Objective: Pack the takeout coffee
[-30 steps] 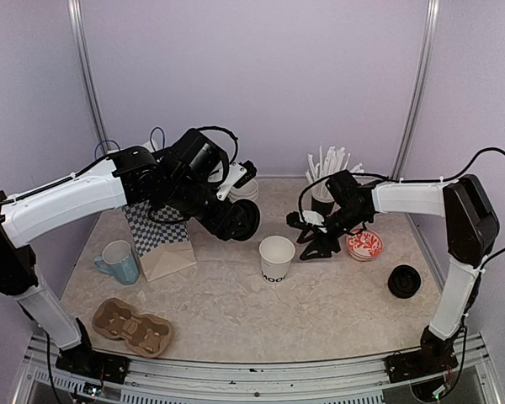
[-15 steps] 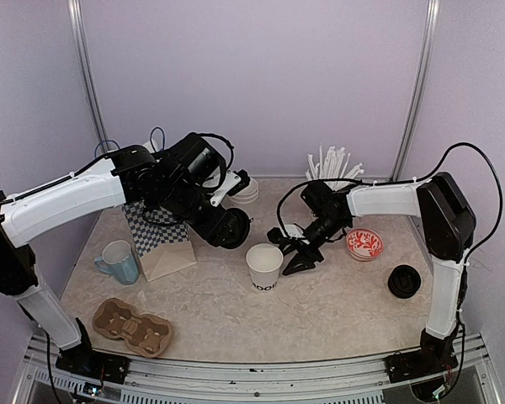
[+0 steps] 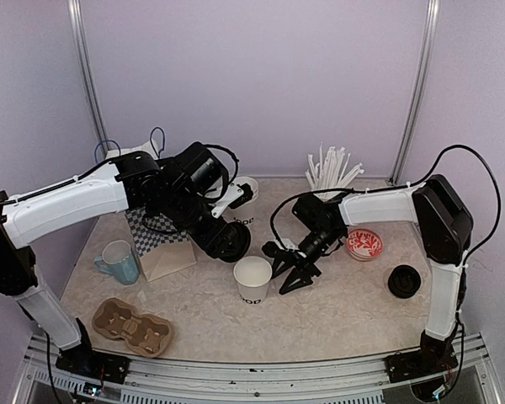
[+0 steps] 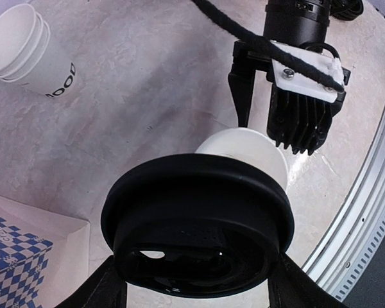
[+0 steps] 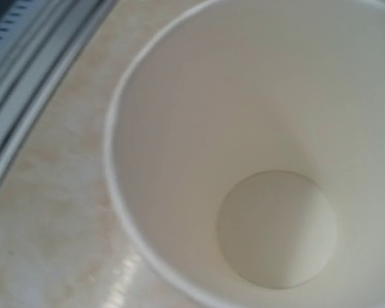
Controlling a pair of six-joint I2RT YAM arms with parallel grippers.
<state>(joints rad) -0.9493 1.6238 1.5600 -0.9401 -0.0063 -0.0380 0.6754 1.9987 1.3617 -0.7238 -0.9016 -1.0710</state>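
Brown pulp cup carrier (image 3: 133, 326) lies nearest, at the left front of the marbled table (image 3: 345, 320). Just beyond it a light-blue mug (image 3: 119, 261) stands upright beside a blue-and-white checked bag (image 3: 158, 244).

Mid-table stands the open white paper cup (image 3: 252, 279), upright, with dark lettering low on its side. The right wrist view looks straight down into it and shows it empty. The right hand (image 3: 279, 268) is at the cup's right side, its two fingers standing apart with the cup wall against them. I cannot tell whether they clamp the cup or only touch it.

A second black lid (image 3: 403, 281) lies flat near the right edge, well apart from the cup. A little farther back is a red-patterned dish (image 3: 364, 244).

Above and just behind the cup, the left hand (image 3: 227, 240) pinches a black lid (image 4: 196, 224) by its rim, one finger on each side. In the left wrist view the lid is tilted and partly covers the cup's mouth, though I cannot tell if they touch.

Farther back a stack of cups (image 4: 25, 48) stands upright, lettering showing. At the rear right, white straws (image 3: 328, 164) stand bunched in a holder.
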